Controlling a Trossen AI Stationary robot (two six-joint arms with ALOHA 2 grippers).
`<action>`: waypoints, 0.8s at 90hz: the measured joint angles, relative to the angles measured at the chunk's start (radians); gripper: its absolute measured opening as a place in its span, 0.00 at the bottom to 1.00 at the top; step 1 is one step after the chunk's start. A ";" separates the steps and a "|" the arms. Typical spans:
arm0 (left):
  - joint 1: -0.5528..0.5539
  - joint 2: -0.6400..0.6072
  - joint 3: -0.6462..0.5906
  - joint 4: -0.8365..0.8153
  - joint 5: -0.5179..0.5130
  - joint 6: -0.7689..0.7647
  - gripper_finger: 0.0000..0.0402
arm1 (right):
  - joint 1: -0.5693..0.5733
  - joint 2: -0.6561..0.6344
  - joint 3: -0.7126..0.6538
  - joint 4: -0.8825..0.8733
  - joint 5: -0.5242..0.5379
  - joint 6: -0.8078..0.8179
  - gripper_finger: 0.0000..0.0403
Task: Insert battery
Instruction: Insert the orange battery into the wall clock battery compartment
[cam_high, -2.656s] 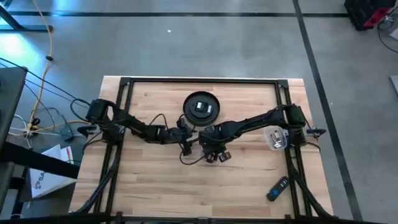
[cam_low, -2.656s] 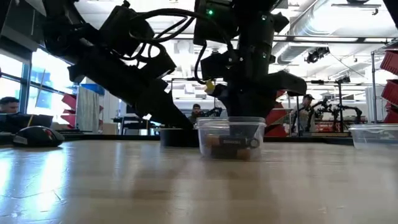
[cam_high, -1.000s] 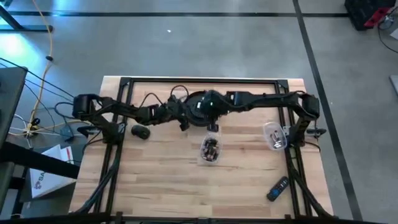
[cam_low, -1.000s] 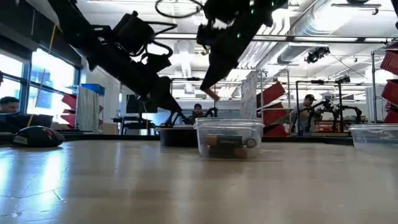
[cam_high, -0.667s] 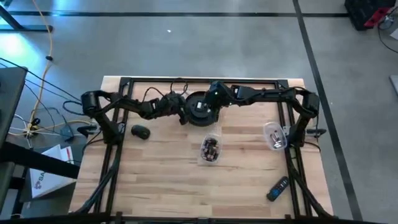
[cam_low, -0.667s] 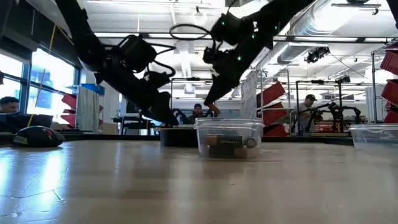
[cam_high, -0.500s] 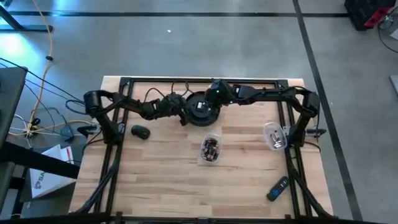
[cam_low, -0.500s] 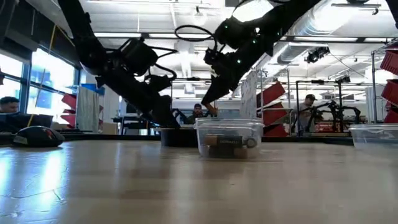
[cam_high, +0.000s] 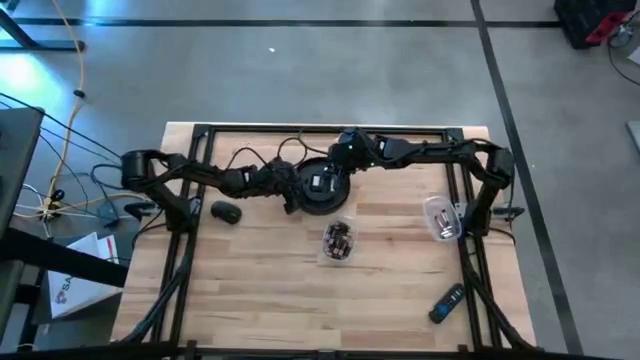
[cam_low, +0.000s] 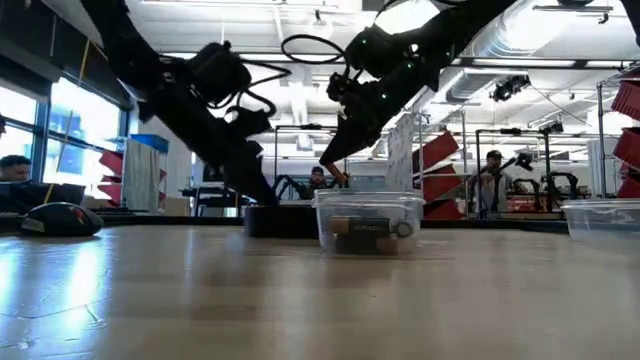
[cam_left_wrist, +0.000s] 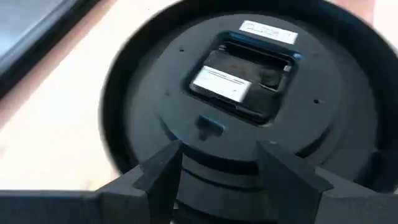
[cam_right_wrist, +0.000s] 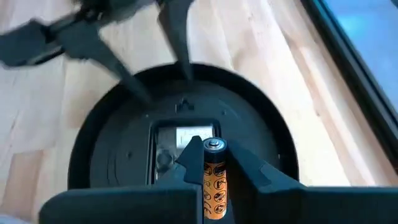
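Observation:
A round black clock (cam_high: 320, 187) lies back-up on the table, its battery compartment (cam_left_wrist: 242, 84) open in the middle. Above the clock's far side my right gripper (cam_high: 341, 163) is shut on an orange-and-black battery (cam_right_wrist: 213, 171), just over the compartment (cam_right_wrist: 180, 146). My left gripper (cam_high: 291, 193) stands open at the clock's left side, its two fingers (cam_left_wrist: 163, 167) spread over the rim. In the low view the clock (cam_low: 278, 220) shows as a low dark shape behind the clear tub. My left gripper reaches in from the table's left, slanting down, with both spread fingertips (cam_right_wrist: 142, 92) at the left rim of the clock's back. The clock lies flat on the table. My right gripper pinches the battery's sides (cam_right_wrist: 205, 175) between its two fingers. The battery lies across the fingers, its metal end (cam_right_wrist: 214, 145) facing up, away from the clock. The fingers slant down from the table's far right, and the battery is clear of the clock.
A clear tub (cam_high: 339, 240) holding batteries stands just near of the clock. A black computer mouse (cam_high: 226, 211) lies at the left, a second clear container (cam_high: 441, 220) at the right, a remote (cam_high: 447, 302) near the front right. People sit in the room behind.
My right gripper has carried the battery to the clock's far side and come down closer to its back. In the last half second the clock has slid a little toward the table's near edge, together with my left gripper at its rim.

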 joint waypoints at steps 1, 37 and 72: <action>0.000 -0.004 0.000 -0.002 -0.006 0.002 0.47 | 0.002 0.000 0.000 0.000 0.000 0.000 0.02; 0.024 -0.030 0.000 -0.083 -0.049 0.045 0.47 | 0.049 0.000 0.000 0.023 -0.001 0.025 0.03; 0.078 -0.029 0.000 -0.122 -0.050 0.073 0.47 | 0.077 0.000 0.000 0.022 0.013 0.040 0.03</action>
